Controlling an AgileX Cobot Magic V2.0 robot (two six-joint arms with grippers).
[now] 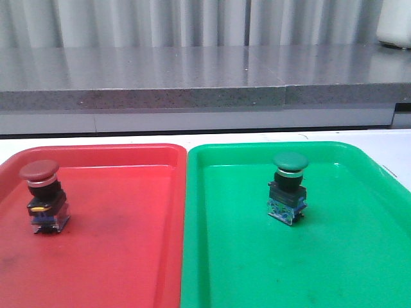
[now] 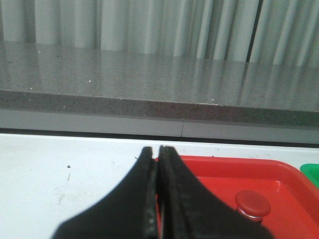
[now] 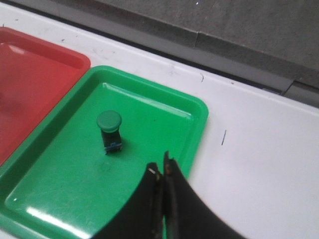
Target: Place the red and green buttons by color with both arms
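The red button (image 1: 42,196) stands upright in the red tray (image 1: 128,256); its cap also shows in the left wrist view (image 2: 252,203). The green button (image 1: 289,187) stands upright in the green tray (image 1: 347,269); it also shows in the right wrist view (image 3: 109,130). My left gripper (image 2: 156,152) is shut and empty, at the red tray's (image 2: 279,174) near corner, apart from the red button. My right gripper (image 3: 160,167) is shut and empty, raised over the green tray (image 3: 194,107), apart from the green button. Neither arm shows in the front view.
The two trays lie side by side on a white table (image 1: 392,144). A grey stone ledge (image 1: 192,77) runs behind the table with grey curtains above it. A white object (image 1: 395,25) stands at the ledge's far right.
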